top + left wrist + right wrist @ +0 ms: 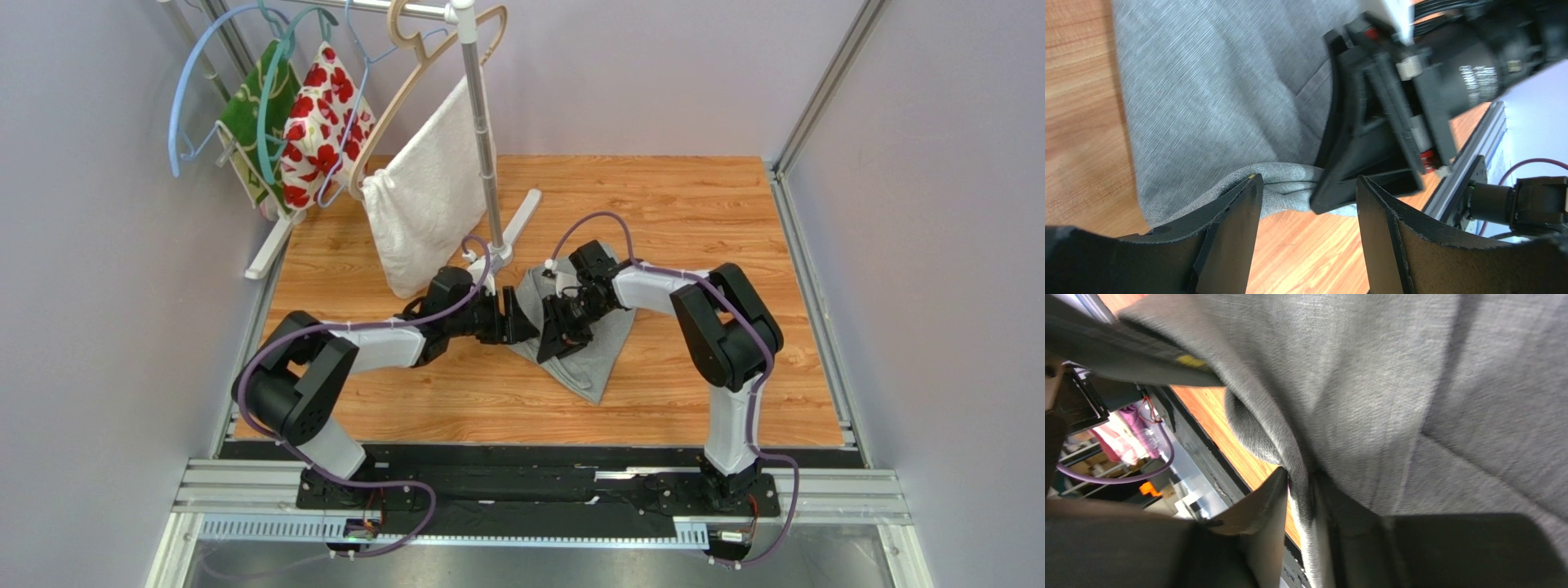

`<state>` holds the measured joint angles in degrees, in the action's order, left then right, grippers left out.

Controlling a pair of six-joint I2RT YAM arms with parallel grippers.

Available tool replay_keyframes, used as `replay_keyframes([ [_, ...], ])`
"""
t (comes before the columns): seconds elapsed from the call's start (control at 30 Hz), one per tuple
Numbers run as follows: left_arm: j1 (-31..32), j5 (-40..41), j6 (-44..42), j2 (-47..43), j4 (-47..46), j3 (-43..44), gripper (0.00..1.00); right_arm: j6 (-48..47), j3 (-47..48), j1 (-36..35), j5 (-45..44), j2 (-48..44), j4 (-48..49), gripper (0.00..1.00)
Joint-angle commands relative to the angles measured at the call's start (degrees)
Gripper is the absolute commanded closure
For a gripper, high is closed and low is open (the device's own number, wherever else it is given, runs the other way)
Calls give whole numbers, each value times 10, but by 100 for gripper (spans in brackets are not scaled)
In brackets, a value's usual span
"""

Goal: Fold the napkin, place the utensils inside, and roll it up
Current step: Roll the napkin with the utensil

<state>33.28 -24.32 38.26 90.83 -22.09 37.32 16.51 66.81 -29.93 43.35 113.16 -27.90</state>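
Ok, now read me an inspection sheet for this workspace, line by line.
Surface: wood-grain table.
Job's things: grey napkin bunched mid-table between the claws; utensil not seen.
Clutter: clothes rack at the far left, with a white towel, red-flowered fabric and green fabric on hangers.
Claws: right claw slightly open around a napkin fold; left claw open, a napkin fold at one fingertip.
Cables: purple cables along both arms; no snag seen.
Surroundings: plain walls, metal rail at the near edge.
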Motion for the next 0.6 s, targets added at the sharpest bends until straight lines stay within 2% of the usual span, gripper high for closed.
replay_keyframes([
  [0.0, 0, 2, -15, 23, -29, 6, 34, -1, -3, 5, -49, -42, 6, 66],
  [0.07, 0, 4, -13, 33, -43, 0, 34, 2, -4, 5, -50, -51, 6, 59],
  [0.27, 0, 4, -5, 65, -72, -3, 35, 6, -13, 5, -60, -80, 1, 52],
  [0.43, 0, 8, -4, 67, -62, 5, 35, -16, -47, 5, -84, -130, -3, 49],
  [0.57, 0, 15, -10, 71, -34, 19, 35, -37, -83, -2, -141, -191, 7, 46],
])
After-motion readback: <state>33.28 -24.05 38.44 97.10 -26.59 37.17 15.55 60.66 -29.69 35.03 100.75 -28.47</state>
